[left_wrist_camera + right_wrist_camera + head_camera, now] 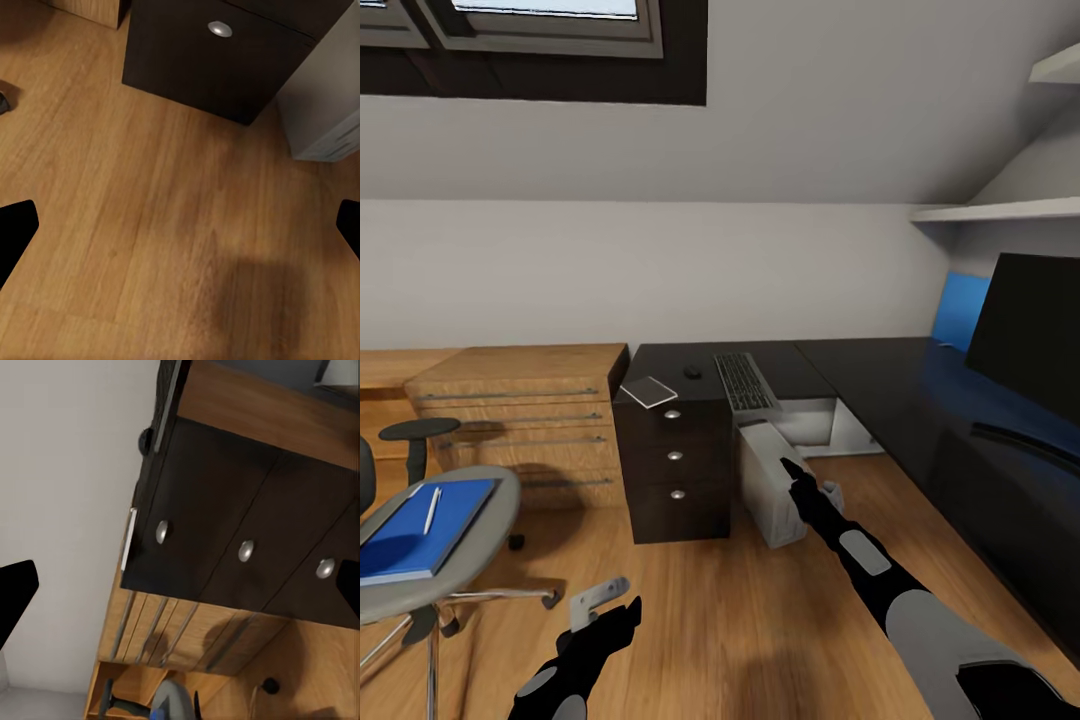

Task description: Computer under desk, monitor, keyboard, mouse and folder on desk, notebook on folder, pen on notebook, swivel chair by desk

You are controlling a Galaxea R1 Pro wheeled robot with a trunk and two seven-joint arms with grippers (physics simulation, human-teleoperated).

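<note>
Black desk (880, 375) holds one keyboard (745, 381), one mouse (693, 372), one notebook (649, 391).

The black desk (860, 365) bears keyboard (744, 381), mouse (693, 372), notebook (649, 391) and monitor (1028, 335).

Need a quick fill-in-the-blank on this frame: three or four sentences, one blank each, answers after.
1. The blue folder lies on the seat of the ____.
2. The white pen rests on top of the ____.
3. The keyboard lies on the black ____.
4. The computer stands on the floor beside the pedestal with three ____.

Missing words: swivel chair; folder; desk; drawers
</note>
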